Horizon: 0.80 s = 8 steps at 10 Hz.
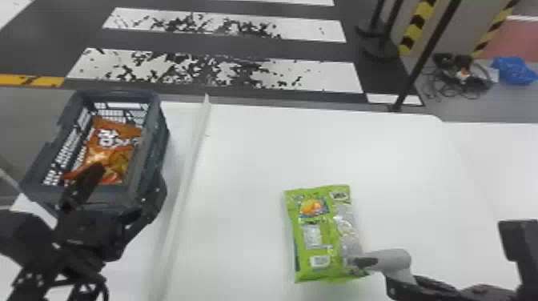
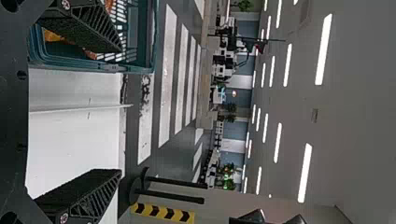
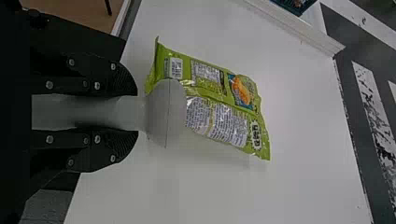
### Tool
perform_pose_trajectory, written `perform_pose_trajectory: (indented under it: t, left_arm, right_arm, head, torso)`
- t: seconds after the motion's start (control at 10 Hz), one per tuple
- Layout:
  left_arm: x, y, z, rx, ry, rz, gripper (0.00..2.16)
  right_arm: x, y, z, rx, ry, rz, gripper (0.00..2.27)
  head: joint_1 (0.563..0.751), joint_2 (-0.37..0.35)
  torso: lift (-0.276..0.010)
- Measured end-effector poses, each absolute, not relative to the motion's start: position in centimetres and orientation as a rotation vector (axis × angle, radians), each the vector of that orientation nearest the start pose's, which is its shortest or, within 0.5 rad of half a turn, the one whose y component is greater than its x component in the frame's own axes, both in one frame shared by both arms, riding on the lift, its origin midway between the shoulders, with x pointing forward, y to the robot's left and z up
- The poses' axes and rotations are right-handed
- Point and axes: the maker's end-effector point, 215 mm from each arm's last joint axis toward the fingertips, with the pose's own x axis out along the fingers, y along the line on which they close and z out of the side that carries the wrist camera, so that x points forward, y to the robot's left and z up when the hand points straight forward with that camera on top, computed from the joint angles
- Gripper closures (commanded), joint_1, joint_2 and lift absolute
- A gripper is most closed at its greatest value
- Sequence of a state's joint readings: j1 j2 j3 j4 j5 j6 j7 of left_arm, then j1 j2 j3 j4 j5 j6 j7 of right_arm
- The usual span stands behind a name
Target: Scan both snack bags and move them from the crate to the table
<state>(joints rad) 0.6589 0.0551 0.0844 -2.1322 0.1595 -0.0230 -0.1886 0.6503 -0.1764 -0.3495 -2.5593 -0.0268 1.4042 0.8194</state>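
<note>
The white table is crossed from its near side to its far edge by a narrow raised strip. The dark crate stands left of this strip; the green snack bag lies flat to its right, well apart.

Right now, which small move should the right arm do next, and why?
Probably ease the scanner left, toward the barcode on the green bag: the right end effector holds it by the bag's near right corner, with the barcode uncovered just left.
</note>
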Motion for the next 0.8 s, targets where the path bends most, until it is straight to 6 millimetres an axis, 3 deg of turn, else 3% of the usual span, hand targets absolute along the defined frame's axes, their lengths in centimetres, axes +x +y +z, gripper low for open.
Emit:
perform_pose_trajectory:
  t: [0.8]
  left_arm:
    - [39.3,23.5,-34.3,-0.070,0.059,-0.142,0.08]
  right_arm:
    - [25.2,-24.0,-46.7,0.189,1.052,0.457,2.25]
  head:
    - [0.695,-0.009]
  torso:
    - [-0.088]
